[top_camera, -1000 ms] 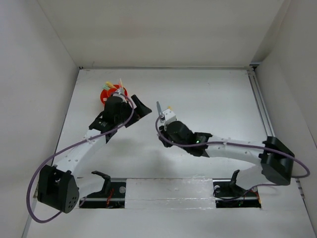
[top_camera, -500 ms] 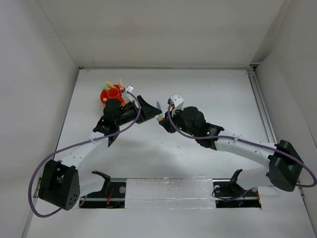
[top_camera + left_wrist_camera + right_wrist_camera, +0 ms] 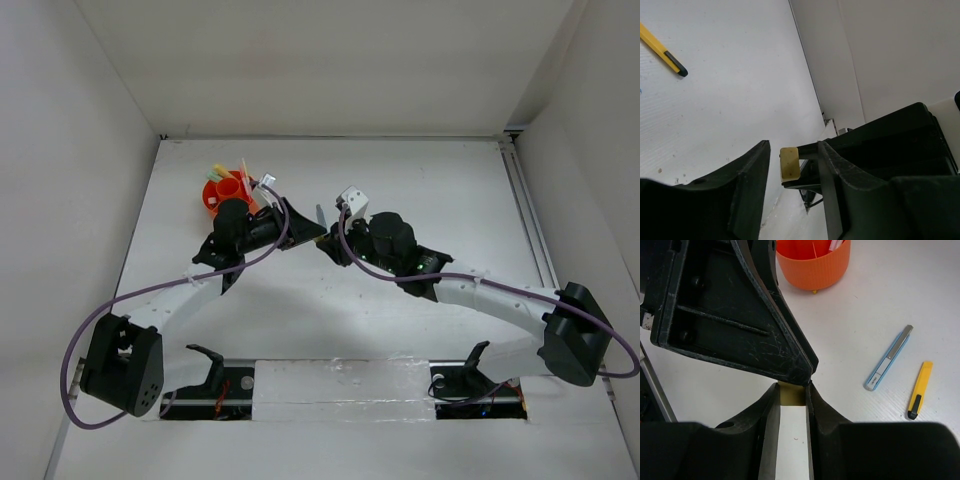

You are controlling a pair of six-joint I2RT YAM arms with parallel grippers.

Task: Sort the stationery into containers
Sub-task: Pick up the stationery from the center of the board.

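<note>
The tan eraser [image 3: 789, 163] is clenched by the right gripper [image 3: 791, 390] at the top view's centre. It is presented between the released fingers of the left gripper [image 3: 793, 146], seemingly for handover, since the orange cup [image 3: 225, 192] is placed upper left.

The cup [image 3: 226, 191] stands on the table [image 3: 420, 180] at the far left, with markers [image 3: 221, 170] standing in it. To its right, near the table's middle, the grippers meet tip to tip. The eraser [image 3: 791, 394] is pinched between the right gripper's [image 3: 791, 387] fingers, and the left gripper's [image 3: 794, 146] fingers stand apart on either side of it. A utility knife and a second utility knife lie side by side on the table — apart from the cup.
</note>
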